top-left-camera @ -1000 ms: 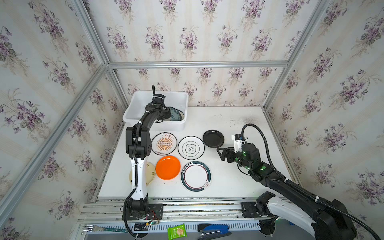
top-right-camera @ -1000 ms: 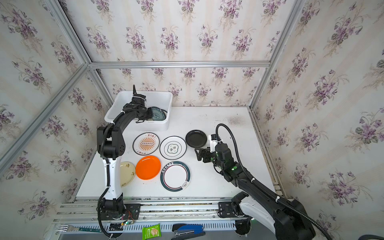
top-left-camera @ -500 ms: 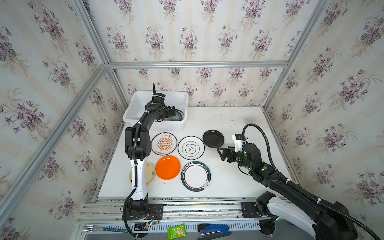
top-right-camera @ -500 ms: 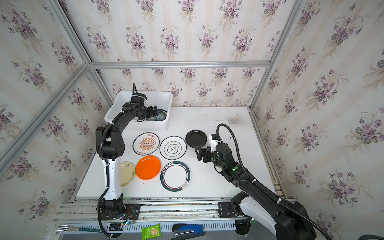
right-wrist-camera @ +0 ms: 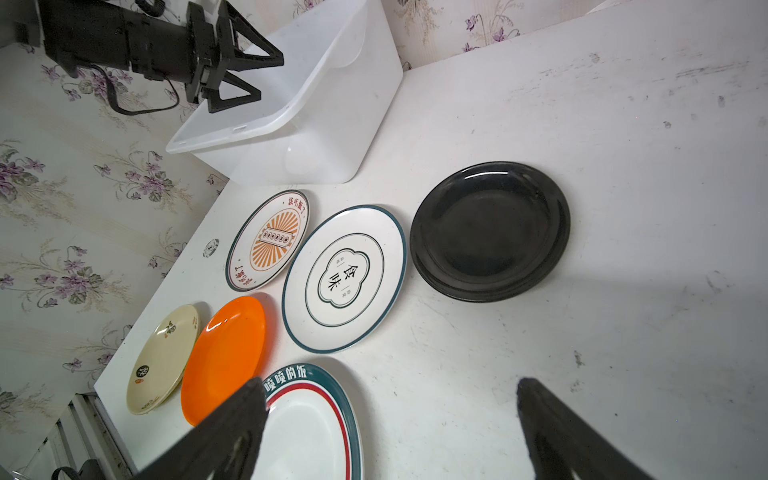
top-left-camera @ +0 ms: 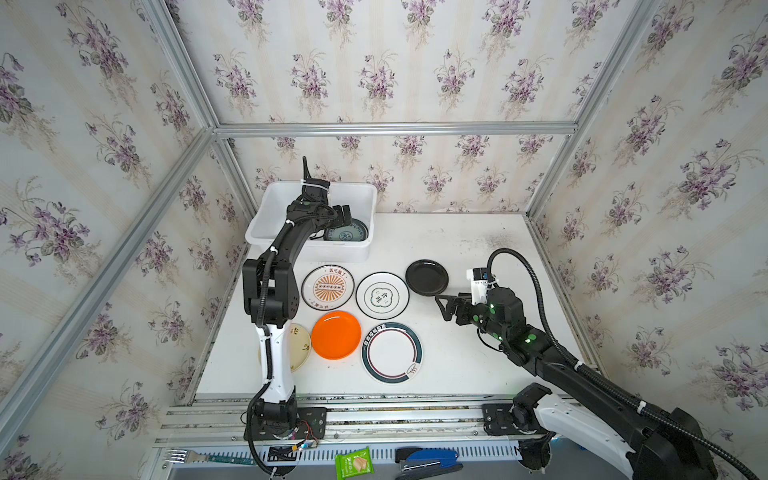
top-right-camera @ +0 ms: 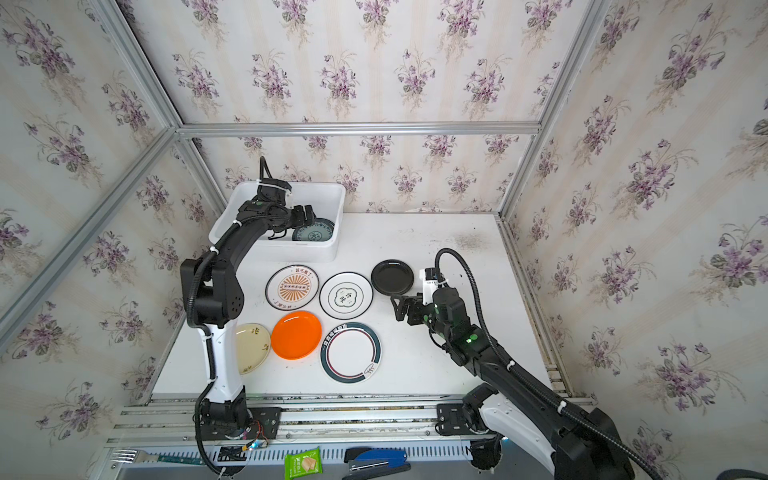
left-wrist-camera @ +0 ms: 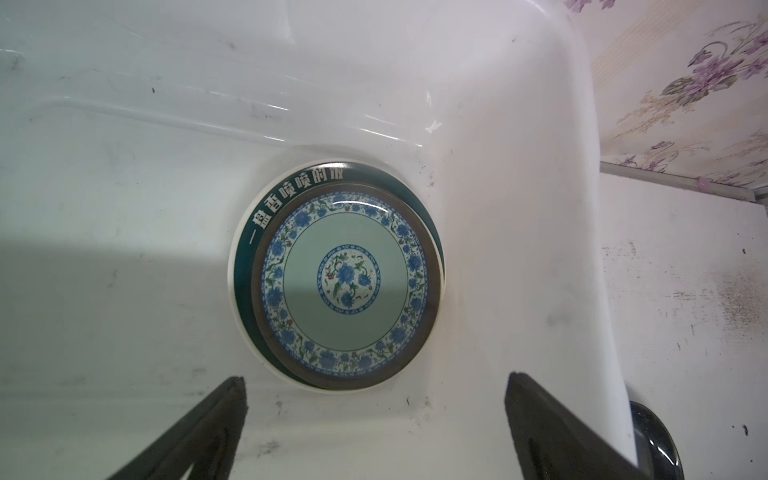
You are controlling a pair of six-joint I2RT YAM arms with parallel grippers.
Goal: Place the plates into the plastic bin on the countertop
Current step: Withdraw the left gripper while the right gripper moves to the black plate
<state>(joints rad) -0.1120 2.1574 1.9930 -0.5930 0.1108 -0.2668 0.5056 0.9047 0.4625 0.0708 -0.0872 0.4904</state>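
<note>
The left gripper (left-wrist-camera: pixel 376 378) is hanging inside the plastic bin (left-wrist-camera: pixel 498 124) with its jaws spread wide and nothing between them. It is well above a blue patterned plate (left-wrist-camera: pixel 347 282), which is lying flat on a larger teal-rimmed plate (left-wrist-camera: pixel 249 232) on the bin floor. In both top views the bin is sitting at the back left corner of the table (top-left-camera: pixel 457 365), and the two stacked plates are resting at its right end. Six more plates are lying on the table in front of the bin. A sunburst plate (top-left-camera: pixel 328 287), an emblem plate (top-left-camera: pixel 382 296) and a black plate (top-left-camera: pixel 427 277) are forming the row nearer the bin. A cream plate (top-left-camera: pixel 300 347), an orange plate (top-left-camera: pixel 336 335) and a banded plate (top-left-camera: pixel 391 352) are forming the row nearer the front. The right gripper (right-wrist-camera: pixel 390 384) is hovering well above bare table near the black plate, jaws wide apart and holding nothing.
</note>
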